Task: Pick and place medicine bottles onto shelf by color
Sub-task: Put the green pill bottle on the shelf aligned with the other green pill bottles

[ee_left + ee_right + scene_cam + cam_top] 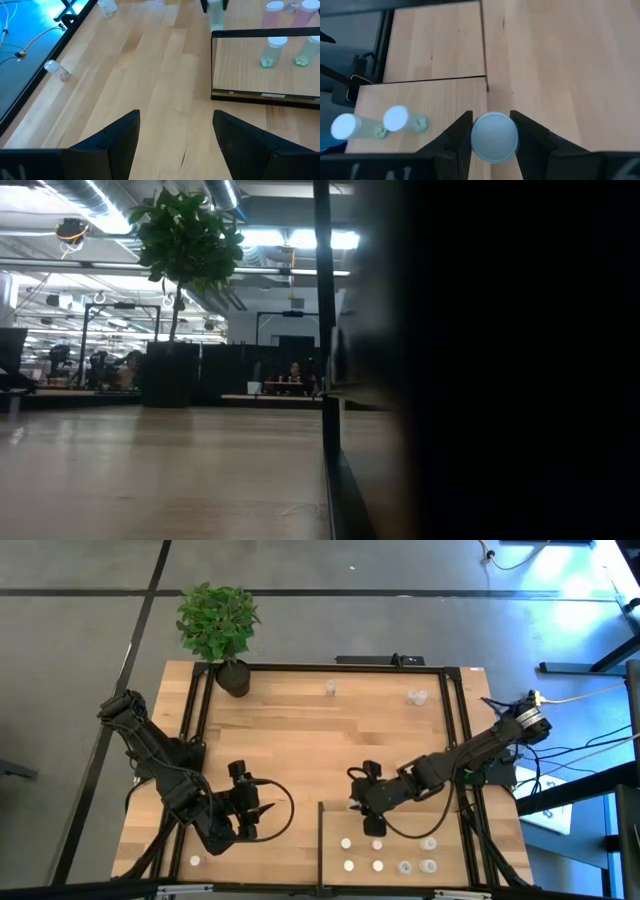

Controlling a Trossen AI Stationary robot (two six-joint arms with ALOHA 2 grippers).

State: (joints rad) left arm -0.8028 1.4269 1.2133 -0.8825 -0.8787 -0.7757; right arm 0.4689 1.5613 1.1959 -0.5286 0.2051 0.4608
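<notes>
The right gripper point(491, 134) is clenched on a clear bottle point(493, 136) with a round white cap, held between its 2 fingers above the table, just beside the shelf point(435, 97) corner. The left gripper point(176, 137) hangs released, nothing between its jaws, the shelf ahead of them.

Large planked wooden desk point(300, 730): pale wood, visible grain and seams, smooth satin finish.
Flat pale wooden shelf panel point(435, 50): plain seamless wood, matt, with thin black edge strip.
Small round translucent plastic bottle with white cap point(493, 137): smooth cap, slightly glossy.
Right tool point(492, 134): dark matt plastic fingers.
Left tool point(175, 137): same dark matt finish.
</notes>
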